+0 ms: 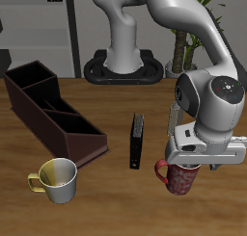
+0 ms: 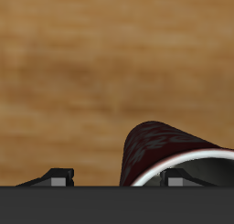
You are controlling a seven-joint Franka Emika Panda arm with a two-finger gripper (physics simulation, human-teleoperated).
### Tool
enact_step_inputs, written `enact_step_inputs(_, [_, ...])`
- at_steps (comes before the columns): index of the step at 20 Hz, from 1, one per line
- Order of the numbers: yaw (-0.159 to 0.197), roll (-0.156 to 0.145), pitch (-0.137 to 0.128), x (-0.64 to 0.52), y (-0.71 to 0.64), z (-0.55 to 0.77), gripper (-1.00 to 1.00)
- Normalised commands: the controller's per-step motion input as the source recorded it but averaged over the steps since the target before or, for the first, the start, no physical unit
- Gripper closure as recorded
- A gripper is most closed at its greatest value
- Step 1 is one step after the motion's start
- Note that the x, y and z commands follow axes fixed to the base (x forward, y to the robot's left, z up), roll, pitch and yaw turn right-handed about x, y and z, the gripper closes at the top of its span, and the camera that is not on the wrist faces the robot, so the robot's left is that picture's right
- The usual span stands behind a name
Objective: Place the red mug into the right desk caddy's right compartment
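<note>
Jaws of our gripper [image 1: 185,164] sit at the rim of the red mug [image 1: 180,177], one finger [image 2: 182,179] inside and one [image 2: 59,178] outside; we cannot tell whether they clamp it. That mug is near the bench's [image 1: 116,105] front edge. Beside the mug stands a thin black book [image 1: 137,141]. Past it, well apart from the mug, are the right desk caddy [image 1: 50,112] and a cream-yellow mug [image 1: 56,177].

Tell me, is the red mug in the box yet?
No. The red mug stands on the table under the tool, apart from the right desk caddy.
</note>
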Motion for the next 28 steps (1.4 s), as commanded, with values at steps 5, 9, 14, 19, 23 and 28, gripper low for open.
enact_step_inputs(5, [-0.022, -0.015, 0.001, 0.02, -0.07, 0.01, 1.00])
enact_step_inputs(9, [0.002, 0.005, -0.011, -0.02, -0.04, 0.07, 1.00])
enact_step_inputs(14, [0.017, -0.013, -0.024, -0.02, -0.07, 0.17, 1.00])
enact_step_inputs(19, [0.023, 0.001, -0.032, -0.12, -0.07, 0.40, 1.00])
enact_step_inputs(23, [0.033, -0.014, -0.070, -0.27, -0.16, 0.63, 1.00])
enact_step_inputs(28, [0.052, 0.014, -0.055, -0.38, -0.23, 0.55, 1.00])
